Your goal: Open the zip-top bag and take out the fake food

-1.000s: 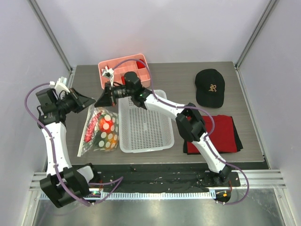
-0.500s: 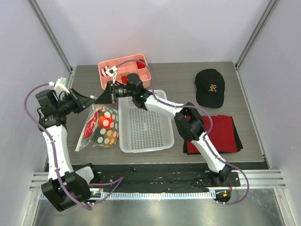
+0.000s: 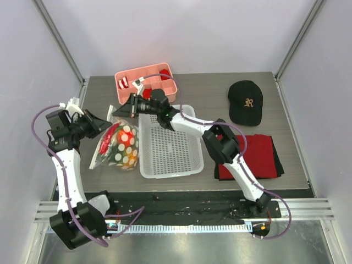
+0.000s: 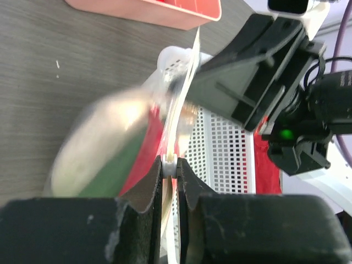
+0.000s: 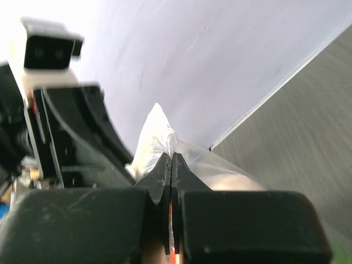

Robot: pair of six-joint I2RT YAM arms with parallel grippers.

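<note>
Beside the basket (image 3: 171, 151), left end effector (image 3: 108, 124) and right end effector (image 3: 117, 110) stay clamped on the zip-top bag (image 3: 122, 148).

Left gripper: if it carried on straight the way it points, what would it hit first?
The left gripper is shut on the zip-top bag, so more bag comes first. Beyond it, probably the right gripper pinching the same top, near the white basket; depth is unclear.
</note>
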